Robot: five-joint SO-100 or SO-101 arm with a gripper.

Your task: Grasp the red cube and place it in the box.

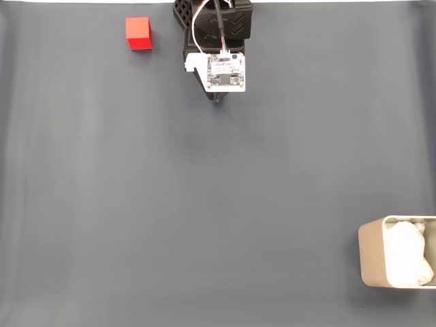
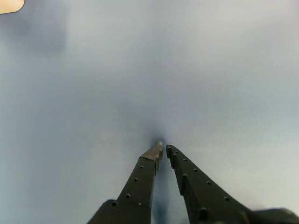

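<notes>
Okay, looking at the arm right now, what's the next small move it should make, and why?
Probably swing the claw toward the red cube, opening it on the way. In the fixed view the cube sits on the grey mat left of the arm, untouched, and far from the box at lower right. In the wrist view the claw's tips nearly meet, holding nothing.

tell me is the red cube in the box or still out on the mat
Out. In the fixed view the red cube sits on the grey mat at top left, far from the box at bottom right.
</notes>
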